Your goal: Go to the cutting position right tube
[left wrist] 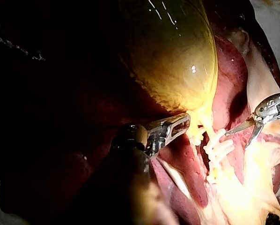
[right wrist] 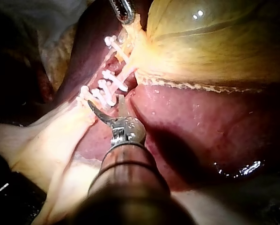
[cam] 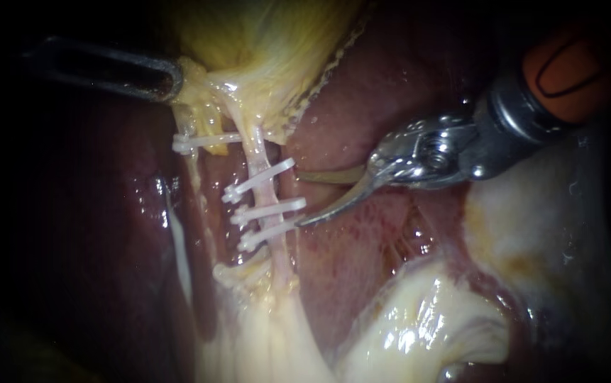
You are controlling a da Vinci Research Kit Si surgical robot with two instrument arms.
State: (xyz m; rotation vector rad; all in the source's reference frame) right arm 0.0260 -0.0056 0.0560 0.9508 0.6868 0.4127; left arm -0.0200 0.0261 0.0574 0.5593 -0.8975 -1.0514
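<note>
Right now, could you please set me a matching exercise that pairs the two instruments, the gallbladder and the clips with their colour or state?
Things:
1. left instrument
2. right instrument
3. gallbladder
4. clips

Colour or state:
A. white, lying crosswise
B. open, beside the right tube, not around it
C. yellow and glossy
D. shut on yellow tissue at the gallbladder's edge

Pairs: 1-D, 2-B, 3-C, 4-A
</note>
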